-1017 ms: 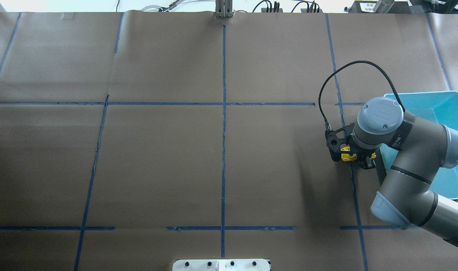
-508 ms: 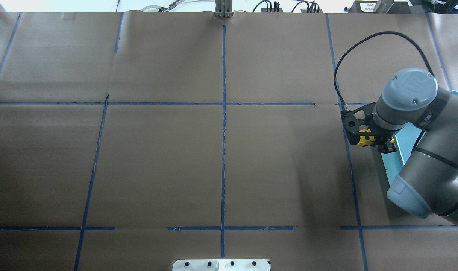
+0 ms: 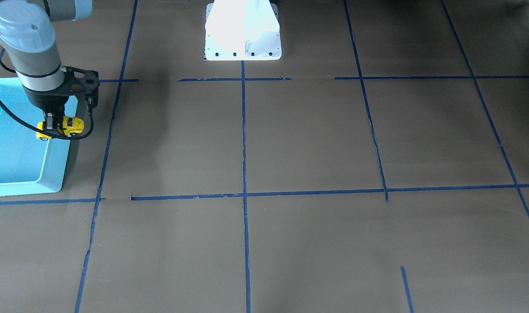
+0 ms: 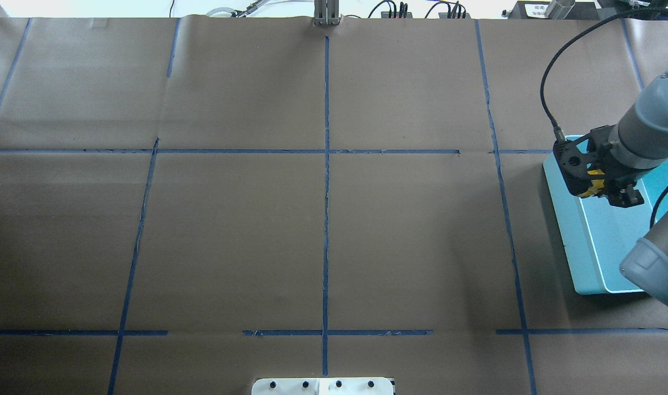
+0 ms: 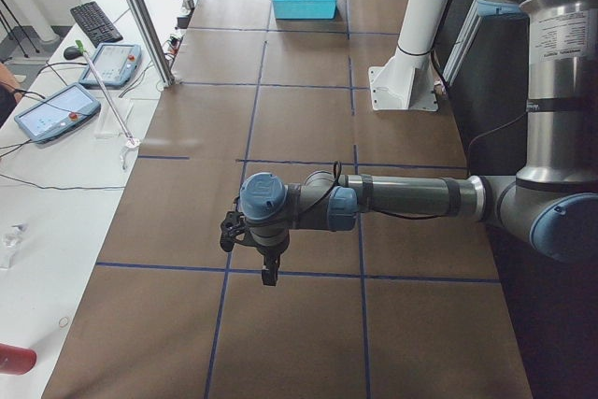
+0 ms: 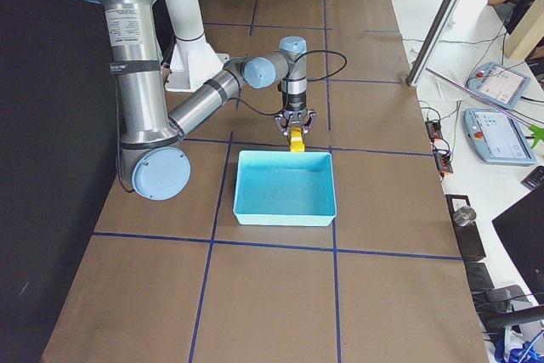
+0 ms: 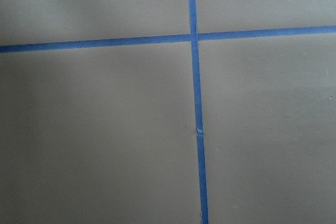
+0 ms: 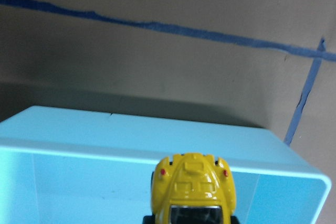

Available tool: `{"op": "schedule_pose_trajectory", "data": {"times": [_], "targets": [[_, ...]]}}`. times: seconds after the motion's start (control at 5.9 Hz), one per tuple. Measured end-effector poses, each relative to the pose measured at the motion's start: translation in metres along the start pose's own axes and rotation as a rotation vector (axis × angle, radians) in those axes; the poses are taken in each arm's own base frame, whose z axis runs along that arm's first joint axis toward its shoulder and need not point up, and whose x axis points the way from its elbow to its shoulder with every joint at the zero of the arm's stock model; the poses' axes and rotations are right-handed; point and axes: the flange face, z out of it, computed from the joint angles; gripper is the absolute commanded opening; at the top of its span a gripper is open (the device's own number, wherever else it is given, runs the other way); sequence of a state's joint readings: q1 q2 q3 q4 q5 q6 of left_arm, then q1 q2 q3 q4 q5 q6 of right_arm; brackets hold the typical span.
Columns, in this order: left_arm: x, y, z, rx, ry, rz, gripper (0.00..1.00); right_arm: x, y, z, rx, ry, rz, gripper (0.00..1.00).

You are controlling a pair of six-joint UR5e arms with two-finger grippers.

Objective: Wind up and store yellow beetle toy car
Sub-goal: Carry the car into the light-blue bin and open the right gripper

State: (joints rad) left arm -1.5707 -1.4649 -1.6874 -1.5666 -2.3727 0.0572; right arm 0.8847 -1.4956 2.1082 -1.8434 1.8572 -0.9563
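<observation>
I am holding the car (image 3: 73,125) tight in my right end effector (image 3: 56,126), up in the air just over the rim of the bin (image 3: 30,188), so I am putting it away, and next I think it needs lowering inside and letting go.

Bin (image 4: 564,230) on the tabletop (image 4: 230,230), at the robot's right end. Toy car (image 3: 67,126) held in the right pincer (image 3: 52,127), off the surface, above the bin wall facing the tabletop's middle. Left pincer (image 5: 269,268) well apart, over the opposite end, above a tape crossing (image 7: 193,37). Robot's base plate (image 4: 323,386) at mid near edge.
</observation>
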Motion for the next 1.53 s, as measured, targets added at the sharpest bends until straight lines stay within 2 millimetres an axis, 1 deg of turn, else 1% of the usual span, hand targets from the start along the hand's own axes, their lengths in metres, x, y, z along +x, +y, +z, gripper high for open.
{"op": "schedule_pose_trajectory", "data": {"times": [0.17,0.34,0.51,0.68,0.85,1.02,1.19,1.36,1.53], "targets": [[0.000,0.000,0.000,0.000,0.000,0.000,1.00,-0.010,0.028,0.014,-0.012,-0.033,0.013,0.05],[0.000,0.000,0.000,0.000,0.000,-0.001,1.00,-0.019,0.049,0.037,-0.011,-0.059,0.025,0.06],[0.000,0.000,0.000,0.000,0.000,-0.003,1.00,-0.024,0.062,0.062,0.010,-0.068,0.041,0.07],[0.000,0.000,0.000,0.000,0.001,-0.004,1.00,-0.026,0.067,0.078,0.026,-0.072,0.066,0.08],[0.000,0.000,0.000,0.000,0.002,-0.005,1.00,-0.025,0.069,0.089,0.029,-0.083,0.084,0.10],[0.000,0.000,0.000,-0.001,0.002,-0.004,1.00,-0.024,0.071,0.097,0.026,-0.093,0.093,0.17],[0.000,0.000,0.000,0.000,0.002,-0.004,1.00,-0.024,0.071,0.101,0.024,-0.101,0.096,0.29],[0.000,0.000,0.000,0.000,0.001,-0.004,1.00,-0.024,0.070,0.103,0.026,-0.104,0.096,0.52],[0.000,0.001,0.000,-0.001,0.002,-0.005,1.00,-0.024,0.069,0.103,0.034,-0.110,0.096,0.87]]}}
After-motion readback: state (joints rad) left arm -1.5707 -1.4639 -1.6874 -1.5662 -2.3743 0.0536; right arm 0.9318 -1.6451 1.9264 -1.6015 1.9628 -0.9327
